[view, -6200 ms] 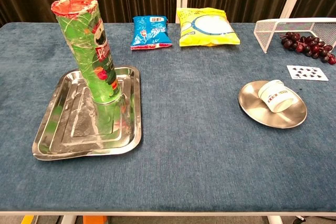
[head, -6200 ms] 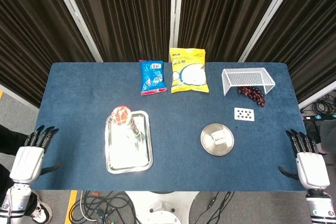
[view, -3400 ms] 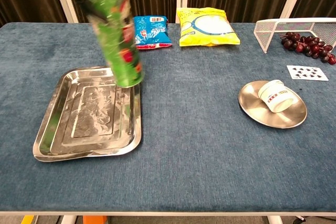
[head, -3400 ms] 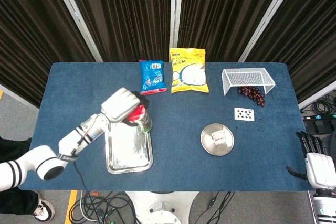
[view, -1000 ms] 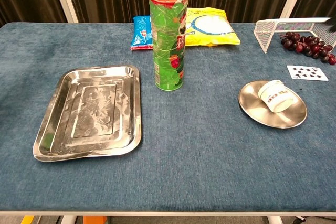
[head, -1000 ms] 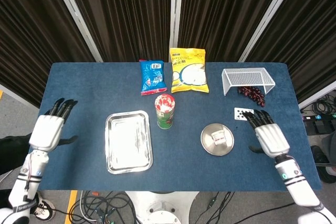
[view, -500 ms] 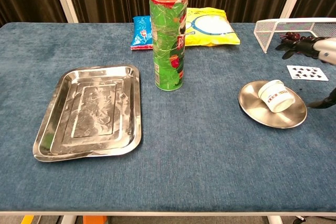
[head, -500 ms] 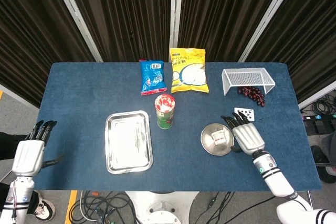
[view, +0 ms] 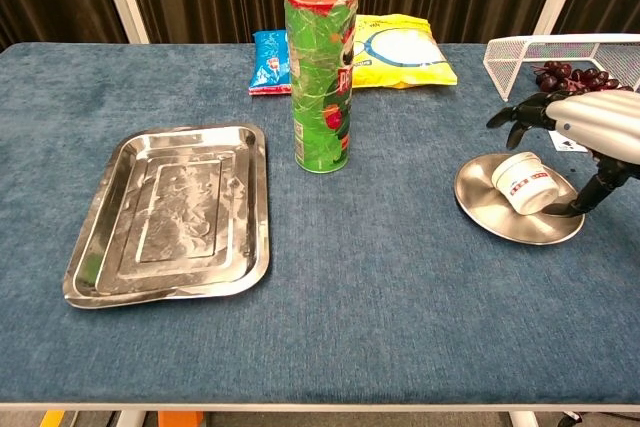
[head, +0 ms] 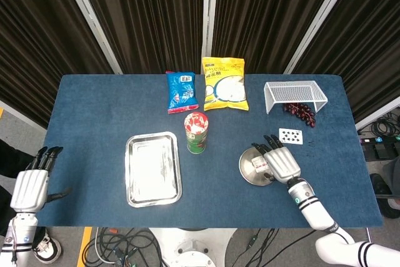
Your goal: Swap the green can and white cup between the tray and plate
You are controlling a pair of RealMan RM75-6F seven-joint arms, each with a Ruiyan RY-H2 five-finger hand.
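Observation:
The tall green can with a red lid stands upright on the blue cloth, just right of the steel tray, which holds nothing. The white cup lies on the round steel plate. My right hand hovers over the plate's right side with fingers spread above the cup, holding nothing. My left hand hangs open beyond the table's left front corner.
At the back lie a blue snack bag, a yellow bag, a white wire basket and dark grapes. A playing card lies just behind my right hand.
My right hand has moved left over the plate and above the cup. My left hand has drawn back slightly toward the table's front-left. The can has moved from the tray to the cloth; the tray and cup have not moved.

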